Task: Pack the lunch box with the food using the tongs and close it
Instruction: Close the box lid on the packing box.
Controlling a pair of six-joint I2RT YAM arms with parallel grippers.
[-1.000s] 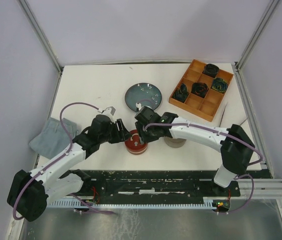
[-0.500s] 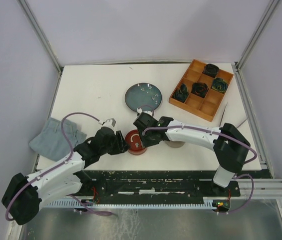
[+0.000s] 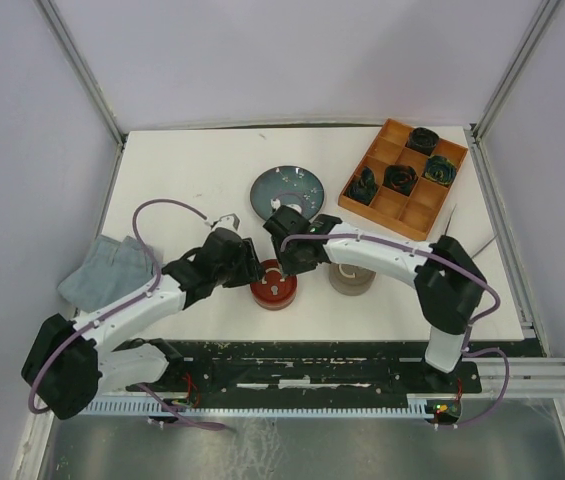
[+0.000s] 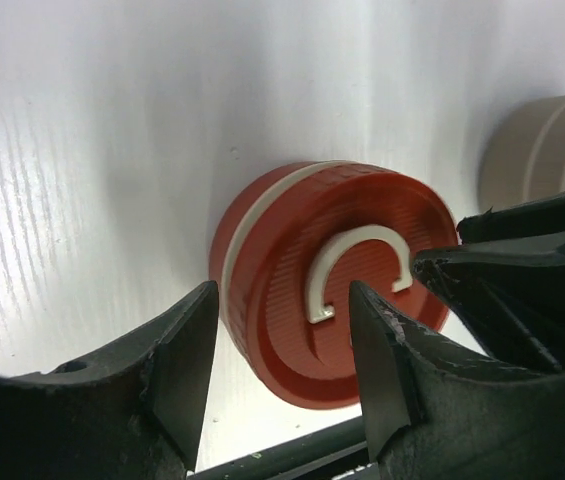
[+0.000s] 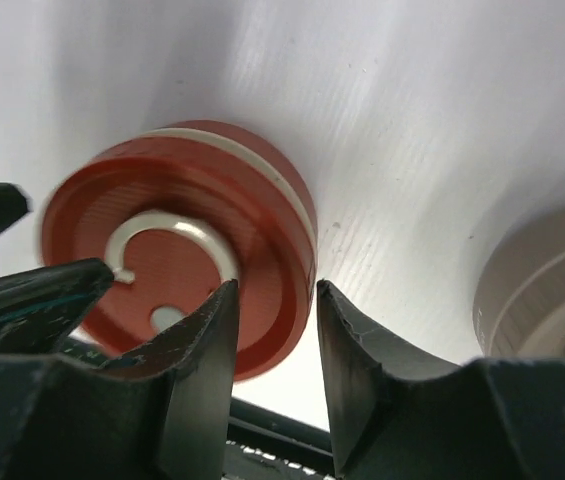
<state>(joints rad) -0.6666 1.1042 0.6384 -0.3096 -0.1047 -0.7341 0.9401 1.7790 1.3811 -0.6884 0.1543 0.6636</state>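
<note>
The lunch box (image 3: 275,290) is a round red tub standing on the white table, shut by a red lid with a white ring handle (image 4: 354,268). My left gripper (image 3: 253,273) comes at it from the left and is open. One finger (image 4: 384,365) overlaps the lid (image 4: 292,300) and the other stands clear of the side. My right gripper (image 5: 274,345) reaches in from behind, open too. The box's rim (image 5: 287,225) lies by its gap. Thin silver tongs (image 3: 449,226) lie right of the orange tray. The food is not visible.
A beige round tub (image 3: 350,281) stands right of the lunch box. A blue-grey plate (image 3: 288,188) sits behind it. An orange divided tray (image 3: 405,180) holds dark coiled rosettes at the back right. A grey cloth (image 3: 108,272) lies at the left edge.
The left gripper dipped toward the near edge, then came back up to the red box's left side. The right gripper drew back a little toward the plate. The box stayed put.
</note>
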